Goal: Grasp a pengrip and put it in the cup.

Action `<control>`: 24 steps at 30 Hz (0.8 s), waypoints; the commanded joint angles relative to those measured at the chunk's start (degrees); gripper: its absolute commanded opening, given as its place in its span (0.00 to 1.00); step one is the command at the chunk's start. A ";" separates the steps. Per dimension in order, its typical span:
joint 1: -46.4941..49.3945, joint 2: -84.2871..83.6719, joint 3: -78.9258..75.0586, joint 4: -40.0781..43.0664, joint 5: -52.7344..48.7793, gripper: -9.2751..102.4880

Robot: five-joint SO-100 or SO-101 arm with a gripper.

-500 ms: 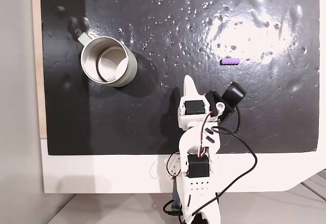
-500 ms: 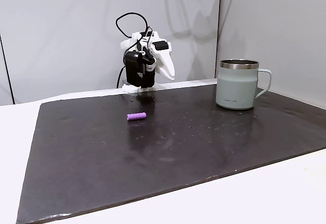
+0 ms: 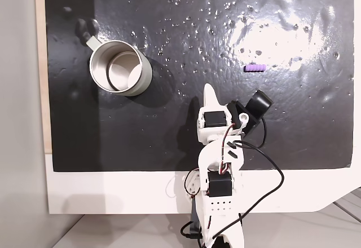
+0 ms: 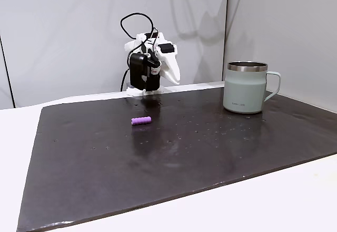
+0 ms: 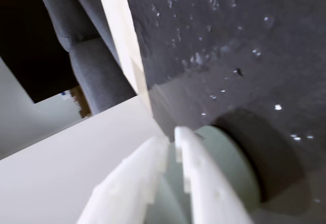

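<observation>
We see a purple ribbed pengrip (image 3: 255,67) on a glossy black mat (image 3: 169,135) speckled with pale flecks and glare. The cup (image 4: 246,87) has a pale grey-green wall and a silvery rim and inside. The gripper (image 5: 171,138) has 2 white fingers; the arm (image 3: 217,146) is white with black motors and black and red wires. The table (image 4: 263,205) is white.

pengrip (image 3: 255,67): 1 | cup (image 3: 120,67): 1 | mat (image 3: 180,141): 1 | arm (image 3: 220,146): 1
</observation>
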 commanded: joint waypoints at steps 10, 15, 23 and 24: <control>2.20 -19.69 -36.04 14.68 -6.06 0.08; 7.47 -37.00 -53.79 20.57 -6.33 0.12; 17.49 -64.51 -85.87 37.09 -9.93 0.22; 18.19 -66.62 -88.07 38.14 -11.16 0.23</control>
